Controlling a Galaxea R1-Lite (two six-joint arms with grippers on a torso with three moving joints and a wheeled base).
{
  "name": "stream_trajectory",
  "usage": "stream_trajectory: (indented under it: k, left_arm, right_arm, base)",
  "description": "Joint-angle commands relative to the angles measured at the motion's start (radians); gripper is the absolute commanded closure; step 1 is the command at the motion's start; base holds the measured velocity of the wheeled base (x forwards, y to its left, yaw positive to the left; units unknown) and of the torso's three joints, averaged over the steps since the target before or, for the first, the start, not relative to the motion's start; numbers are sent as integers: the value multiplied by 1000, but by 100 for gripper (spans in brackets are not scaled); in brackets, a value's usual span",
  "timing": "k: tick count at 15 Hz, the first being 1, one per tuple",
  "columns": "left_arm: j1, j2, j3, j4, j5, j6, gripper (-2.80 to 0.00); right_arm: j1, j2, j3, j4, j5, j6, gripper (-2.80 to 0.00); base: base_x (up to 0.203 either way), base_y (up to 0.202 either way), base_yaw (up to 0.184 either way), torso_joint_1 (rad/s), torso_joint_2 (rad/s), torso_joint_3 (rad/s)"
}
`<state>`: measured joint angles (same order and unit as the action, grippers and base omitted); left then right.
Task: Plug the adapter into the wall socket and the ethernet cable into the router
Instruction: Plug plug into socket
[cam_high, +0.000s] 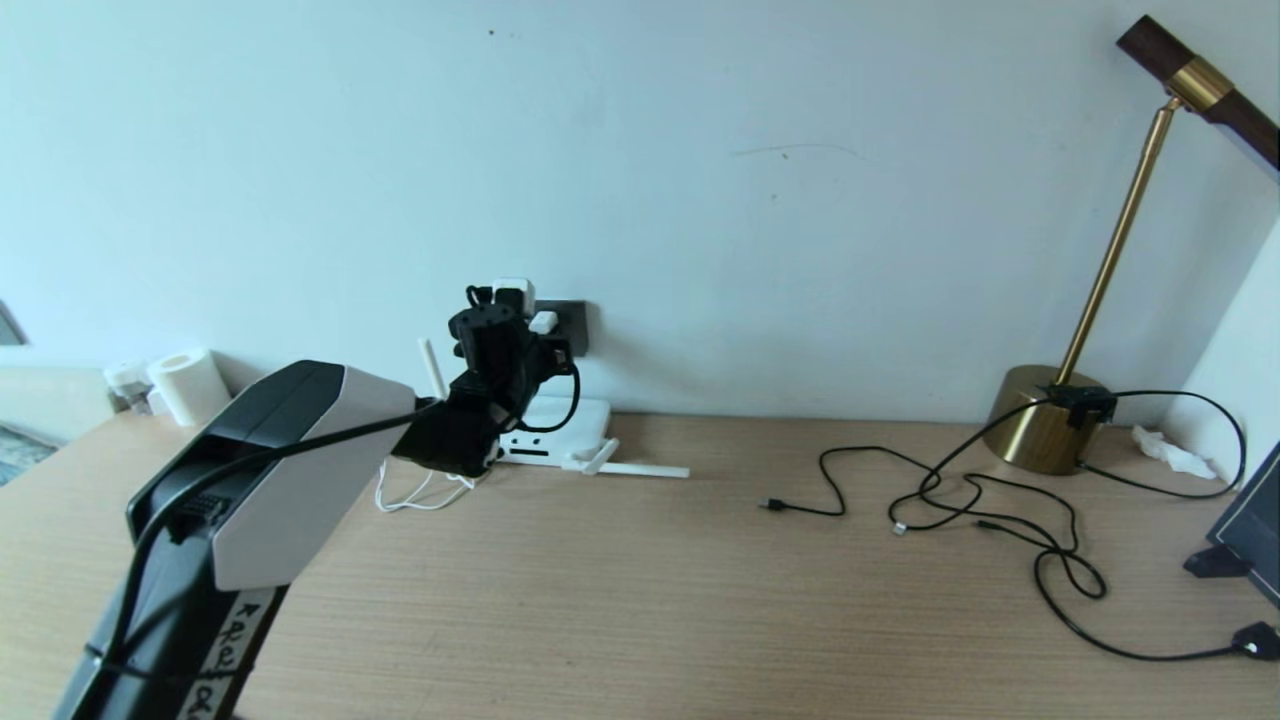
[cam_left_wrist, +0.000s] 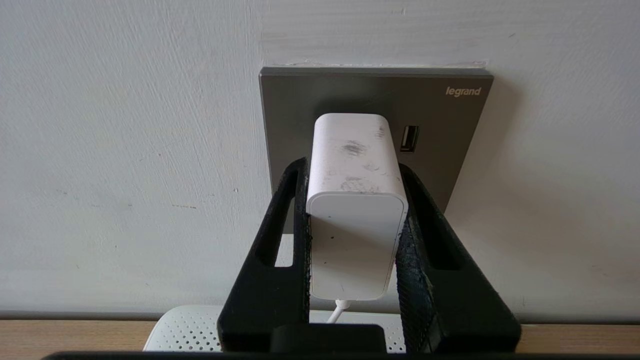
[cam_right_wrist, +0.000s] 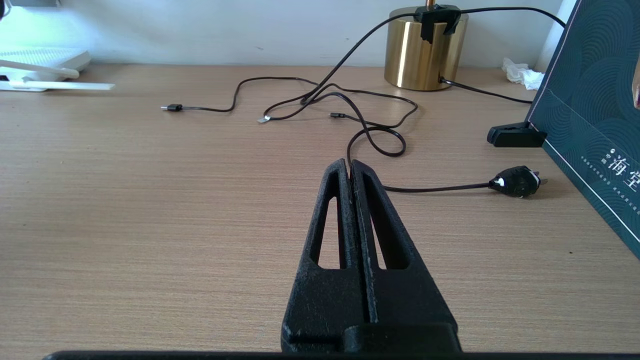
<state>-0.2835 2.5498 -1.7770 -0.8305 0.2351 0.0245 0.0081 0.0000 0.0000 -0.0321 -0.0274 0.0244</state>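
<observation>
While the left gripper (cam_left_wrist: 354, 220) pinches the adapter (cam_left_wrist: 355, 200) by its two sides, the block's far end sits against the socket (cam_left_wrist: 440, 150) plate, just beside the plate's USB port (cam_left_wrist: 409, 138); can't tell from here if the pins are fully seated. White cord (cam_left_wrist: 337, 311) hangs off the adapter's near end, down toward the router (cam_high: 560, 425), which lies flat on the desk (cam_high: 640, 600) right below the socket, antennas (cam_high: 640, 468) partly folded onto the desk. So step one, adapter into socket, is at or near its end, my read. Right gripper (cam_right_wrist: 351, 167) hovers low over bare desk, fingers pressed together, holding nothing. Several black cables (cam_right_wrist: 350, 107) are tangled near the brass lamp base (cam_right_wrist: 425, 50), well apart from the router; ends look like USB tips plus one black mains plug (cam_right_wrist: 517, 181). I don't see a clear-clip ethernet plug anywhere in view. Next, as I judge it: left confirms seating with a straight push, then spreads and backs off without dragging the cord. The cable step needs the ethernet end located first, then a grip near the plug, aligned with a router port.
</observation>
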Motion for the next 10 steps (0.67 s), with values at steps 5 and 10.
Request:
stream_trajectory:
  k: [5,10]
  left_arm:
    - [6,13,-21,6,3,0,0]
    - [6,15,-21,17,4,0,0]
  right_arm:
    - [0,0,11,0,0,0,0]
    - [0,0,11,0,0,0,0]
  base:
    - [0,0,0,0,0,0]
    - [0,0,0,0,0,0]
